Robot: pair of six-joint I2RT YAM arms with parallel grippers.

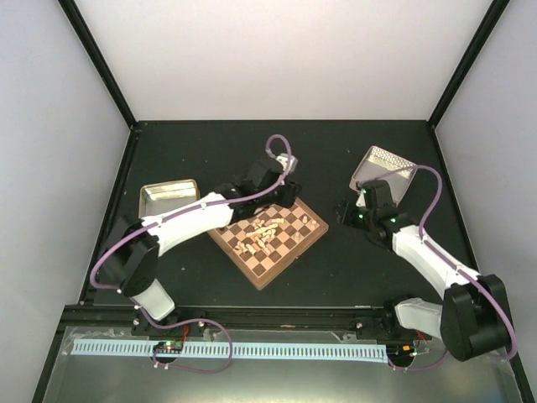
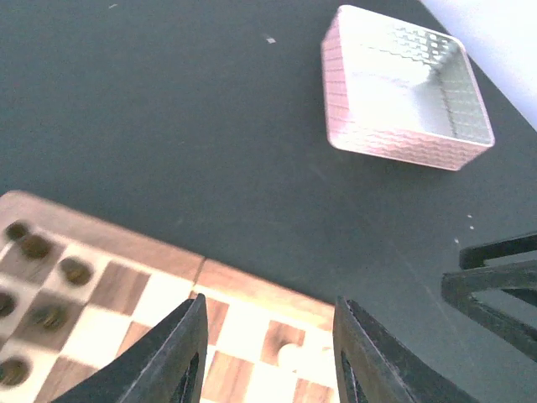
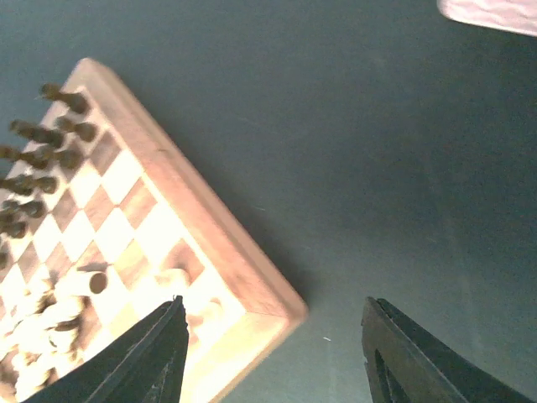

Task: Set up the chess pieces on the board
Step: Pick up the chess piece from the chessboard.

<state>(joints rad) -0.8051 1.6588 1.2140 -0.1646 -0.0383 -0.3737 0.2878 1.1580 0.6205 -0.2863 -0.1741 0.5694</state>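
Pieces [image 1: 262,238] lay heaped, pale, at the middle of the board [image 1: 281,262]; left claw [image 2: 268,312] hung wide, empty, over its far edge, seemingly to pick; right claw [image 3: 273,309] wide beside the corner.

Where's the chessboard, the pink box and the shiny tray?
board [image 1: 294,257]: top external view, on the brown rim of its lower right edge.
pink bin [image 2: 403,144]: left wrist view, on its near side wall.
metal tray [image 1: 164,196]: top external view, on its bare floor.
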